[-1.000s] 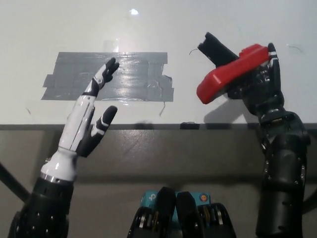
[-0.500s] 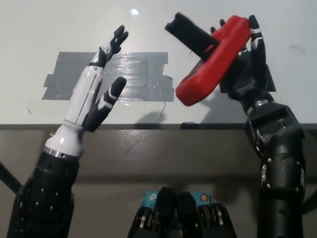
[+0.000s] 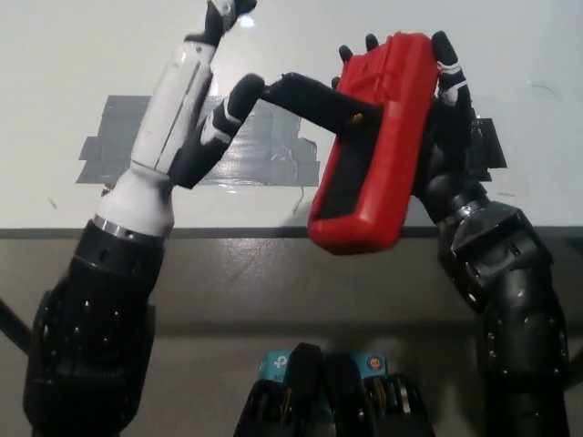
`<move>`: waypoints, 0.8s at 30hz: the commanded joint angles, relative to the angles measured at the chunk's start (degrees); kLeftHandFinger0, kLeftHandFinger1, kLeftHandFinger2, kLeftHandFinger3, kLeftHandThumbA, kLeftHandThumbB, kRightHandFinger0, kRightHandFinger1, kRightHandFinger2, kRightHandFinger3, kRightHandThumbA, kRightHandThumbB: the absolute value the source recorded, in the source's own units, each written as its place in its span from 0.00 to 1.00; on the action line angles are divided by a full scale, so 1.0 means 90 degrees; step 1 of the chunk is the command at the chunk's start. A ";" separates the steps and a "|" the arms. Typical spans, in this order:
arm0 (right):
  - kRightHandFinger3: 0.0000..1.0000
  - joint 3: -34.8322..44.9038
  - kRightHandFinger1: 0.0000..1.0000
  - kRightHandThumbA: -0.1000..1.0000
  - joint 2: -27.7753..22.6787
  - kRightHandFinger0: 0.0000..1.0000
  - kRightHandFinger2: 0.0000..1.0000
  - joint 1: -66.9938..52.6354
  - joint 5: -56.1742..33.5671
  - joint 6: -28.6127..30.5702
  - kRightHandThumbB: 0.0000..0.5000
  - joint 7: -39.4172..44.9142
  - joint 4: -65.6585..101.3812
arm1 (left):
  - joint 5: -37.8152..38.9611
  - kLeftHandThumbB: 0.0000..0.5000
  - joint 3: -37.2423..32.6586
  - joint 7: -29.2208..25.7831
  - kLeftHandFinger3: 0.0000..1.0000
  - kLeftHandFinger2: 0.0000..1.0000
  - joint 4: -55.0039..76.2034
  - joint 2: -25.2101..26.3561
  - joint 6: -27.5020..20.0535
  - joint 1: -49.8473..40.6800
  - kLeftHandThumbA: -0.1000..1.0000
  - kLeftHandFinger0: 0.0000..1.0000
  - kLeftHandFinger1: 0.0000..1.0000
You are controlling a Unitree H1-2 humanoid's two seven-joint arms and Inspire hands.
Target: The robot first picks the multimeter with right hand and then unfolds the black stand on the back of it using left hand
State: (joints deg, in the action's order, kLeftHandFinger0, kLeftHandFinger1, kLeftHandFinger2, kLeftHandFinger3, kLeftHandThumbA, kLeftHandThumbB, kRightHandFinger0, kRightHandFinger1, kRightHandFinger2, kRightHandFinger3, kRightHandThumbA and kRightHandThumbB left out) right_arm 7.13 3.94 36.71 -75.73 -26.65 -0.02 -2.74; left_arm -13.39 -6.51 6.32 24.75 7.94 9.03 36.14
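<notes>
Above the tabletop's (image 3: 73,55) near edge, my right hand (image 3: 446,137) grips the red multimeter (image 3: 369,146) raised, back toward me. That exposes the black stand (image 3: 314,100), swung out leftward. My left hand (image 3: 196,118), fingers spread and holding nothing, touches its tip.

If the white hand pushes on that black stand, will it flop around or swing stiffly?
Probably stiffly: the black stand juts out straight from the red multimeter, seemingly hinged. The left hand touches its tip. The right hand grips only the edges, so pushing might twist the meter.

A white table (image 3: 82,64) carries a patch of grey tape strips (image 3: 118,137) near its front edge.
</notes>
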 commanded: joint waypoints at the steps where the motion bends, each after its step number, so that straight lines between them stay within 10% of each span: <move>1: 0.36 -0.0180 0.00 0.00 -0.0067 0.00 0.18 0.0117 -0.0815 -0.0031 0.26 0.0597 0.0346 | 0.0079 0.61 0.0076 0.0156 1.00 1.00 0.0262 0.0014 0.0351 0.0299 1.00 1.00 1.00; 14: 0.30 0.0025 0.00 0.00 -0.0026 0.00 0.15 0.0167 -0.0573 -0.0030 0.26 0.0299 0.0533 | 0.0100 0.60 -0.0250 0.0221 1.00 1.00 0.0743 -0.0168 0.0072 0.0040 1.00 1.00 1.00; 24: 0.45 0.0221 0.00 0.00 0.0264 0.00 0.33 0.0209 -0.0414 0.0062 0.23 -0.0127 0.0767 | -0.0177 0.62 -0.0644 0.0370 1.00 1.00 0.1272 -0.0338 0.0214 -0.0147 1.00 1.00 1.00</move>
State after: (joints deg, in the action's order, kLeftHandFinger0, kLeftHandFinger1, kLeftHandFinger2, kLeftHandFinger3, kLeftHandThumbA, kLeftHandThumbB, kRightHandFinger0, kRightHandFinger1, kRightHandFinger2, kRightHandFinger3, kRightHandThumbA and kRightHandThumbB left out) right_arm 8.17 4.67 36.07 -79.29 -26.70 0.34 0.32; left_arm -13.31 -11.18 8.25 33.76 5.76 10.62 34.05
